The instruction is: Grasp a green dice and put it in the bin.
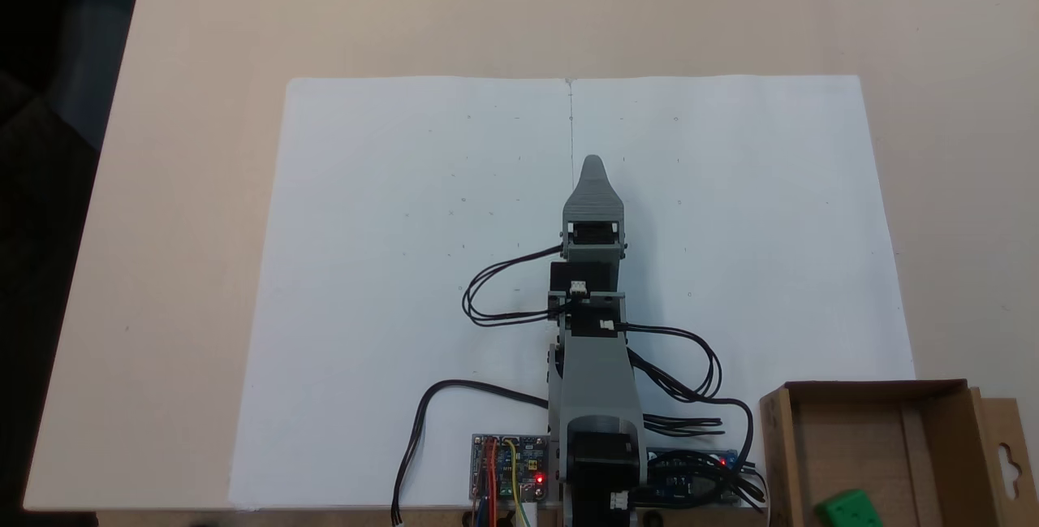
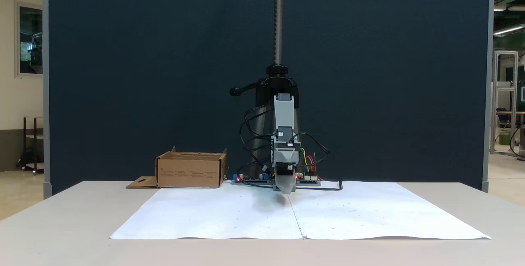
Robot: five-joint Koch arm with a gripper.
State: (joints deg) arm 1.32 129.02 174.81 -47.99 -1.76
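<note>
Two white sheets (image 1: 422, 267) cover beige table (image 1: 178, 186).

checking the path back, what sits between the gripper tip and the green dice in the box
In a fixed view, between the gripper and the green dice lie bare white paper, black cables and the bin's near wall.

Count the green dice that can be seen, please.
1. The dice lies inside the bin, at the bottom right corner of the fixed view from above. The bin's wall hides its inside in the other fixed view, so more could be hidden there.
</note>
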